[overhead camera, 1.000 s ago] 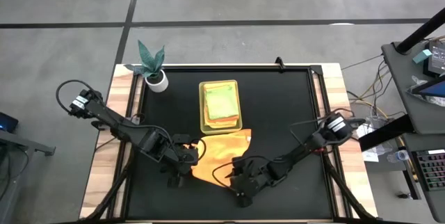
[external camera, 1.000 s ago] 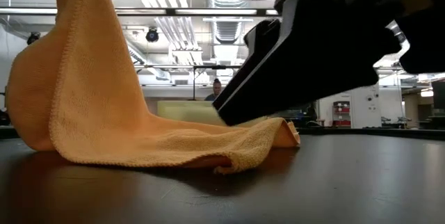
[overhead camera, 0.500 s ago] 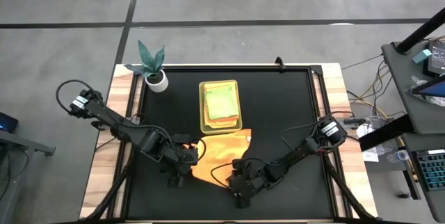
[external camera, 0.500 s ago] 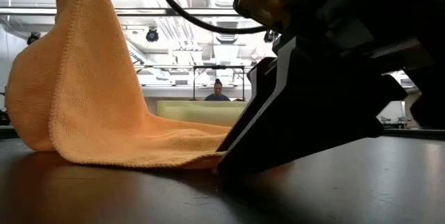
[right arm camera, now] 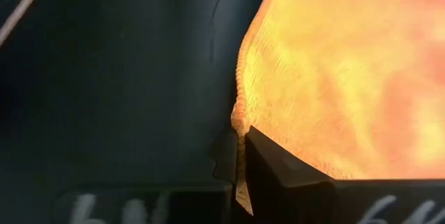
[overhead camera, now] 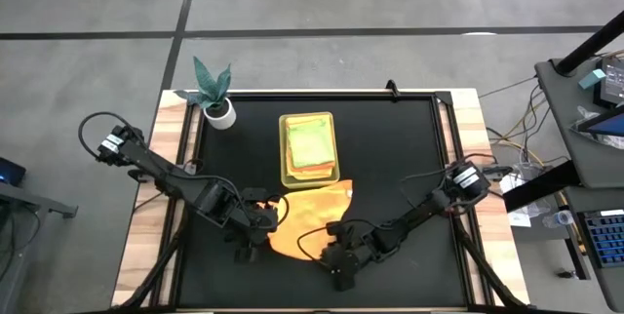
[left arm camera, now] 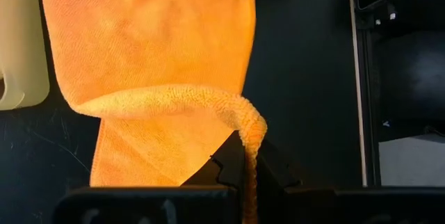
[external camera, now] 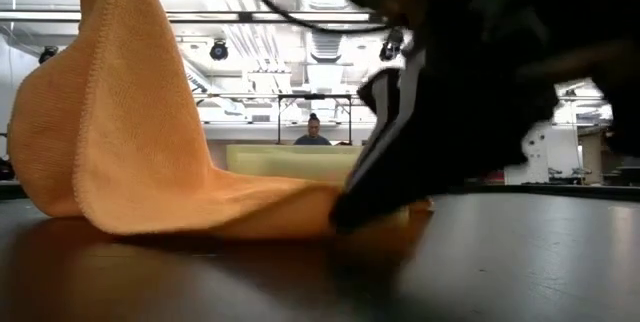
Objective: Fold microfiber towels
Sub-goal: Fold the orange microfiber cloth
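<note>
An orange microfiber towel lies on the black table just near of the yellow-green tray. Its left corner is raised off the table, with my left gripper shut on it; in the low view that part climbs steeply to the upper left. My right gripper is down at the towel's near edge and shut on it. The rest of the towel rests flat on the table. In the tray lie folded towels, a light green one on top. My left gripper pinches a bunched corner of the towel between its two fingers, coming steeply from above. The corner is lifted clear and the cloth slopes down from it to the table, slack. My right gripper pinches the towel's stitched near edge between its two fingers, slanting down from the table's right near side. The edge sits low at the table surface; one layer or several, I cannot tell.
A small potted plant stands at the far left corner. Bare black table lies right of the tray and along the near edge. In the low view a person shows far off in the room behind.
My right gripper has sunk a little onto the towel's near edge and shut on it; in the low view it now covers the edge that lay free before. My left gripper and the raised corner have kept still.
</note>
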{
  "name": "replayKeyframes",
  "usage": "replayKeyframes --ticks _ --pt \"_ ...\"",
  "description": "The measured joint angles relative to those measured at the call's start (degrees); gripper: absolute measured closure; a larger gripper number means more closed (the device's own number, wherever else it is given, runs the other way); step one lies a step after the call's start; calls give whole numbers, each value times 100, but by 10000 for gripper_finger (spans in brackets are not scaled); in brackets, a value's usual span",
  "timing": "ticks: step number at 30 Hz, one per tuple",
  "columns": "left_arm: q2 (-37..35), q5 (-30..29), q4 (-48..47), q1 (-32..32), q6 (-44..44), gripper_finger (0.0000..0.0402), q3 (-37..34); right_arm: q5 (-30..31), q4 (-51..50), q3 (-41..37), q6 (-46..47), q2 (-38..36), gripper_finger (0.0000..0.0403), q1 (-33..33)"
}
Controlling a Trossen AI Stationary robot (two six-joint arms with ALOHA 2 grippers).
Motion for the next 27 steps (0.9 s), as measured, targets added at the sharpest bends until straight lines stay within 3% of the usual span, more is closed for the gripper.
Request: replayKeyframes --ticks 13,21,27 --pt "-359 0 -749 -24 -5 402 -7 41 -2532 -2 -79 -1959 394 3" --pt "-283 27 -581 -167 -228 402 -8 -22 -3382 -68 352 -2850 394 323" --pt "-216 87 250 -513 -267 402 -11 -29 -3644 -90 866 -3040 394 822"
